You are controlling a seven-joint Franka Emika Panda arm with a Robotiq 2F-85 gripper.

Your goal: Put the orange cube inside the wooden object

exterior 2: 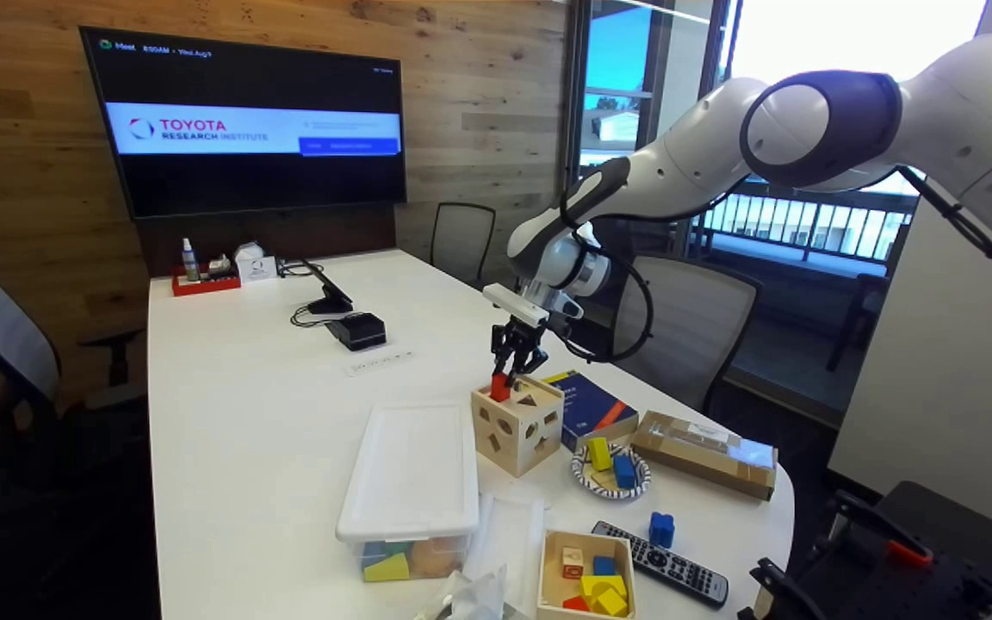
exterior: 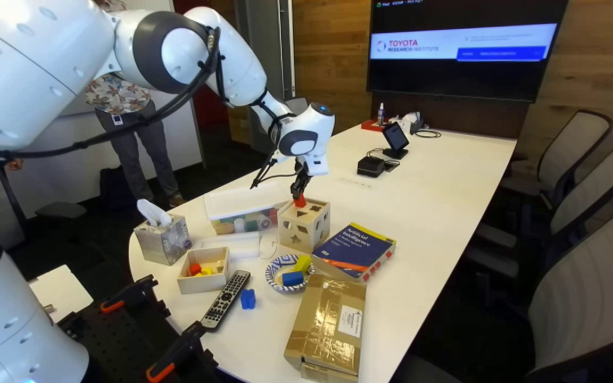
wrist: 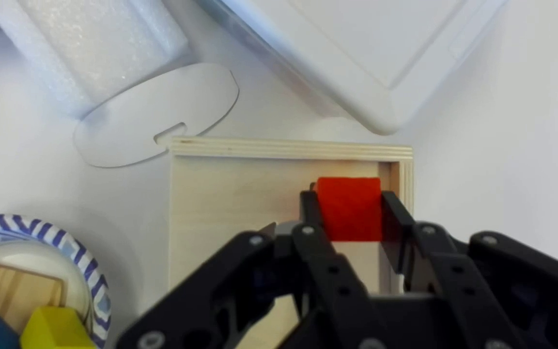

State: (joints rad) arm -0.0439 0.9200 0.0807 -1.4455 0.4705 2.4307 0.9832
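The orange cube, an orange-red block, shows in both exterior views (exterior: pixel 300 201) (exterior 2: pixel 500 387) and in the wrist view (wrist: pixel 351 211). My gripper (exterior: pixel 299 193) is shut on it, with a black finger against each side; it also shows in the wrist view (wrist: pixel 348 196). The wooden object, a pale box with shape-cut holes, stands upright on the table in both exterior views (exterior: pixel 287 230) (exterior 2: pixel 496 435). The cube is at its top face (wrist: pixel 230 194), near one corner. I cannot tell whether it touches the top. Any hole beneath the cube is hidden.
A lidded plastic bin (exterior 2: pixel 414 469) and a blue book (exterior: pixel 357 247) stand beside the box. A patterned bowl (exterior: pixel 269 274) holds blue and yellow blocks. A small wooden tray (exterior: pixel 203 284), a remote (exterior: pixel 225 300), a tan package (exterior: pixel 328 319) and a tissue box (exterior: pixel 163 242) are nearby.
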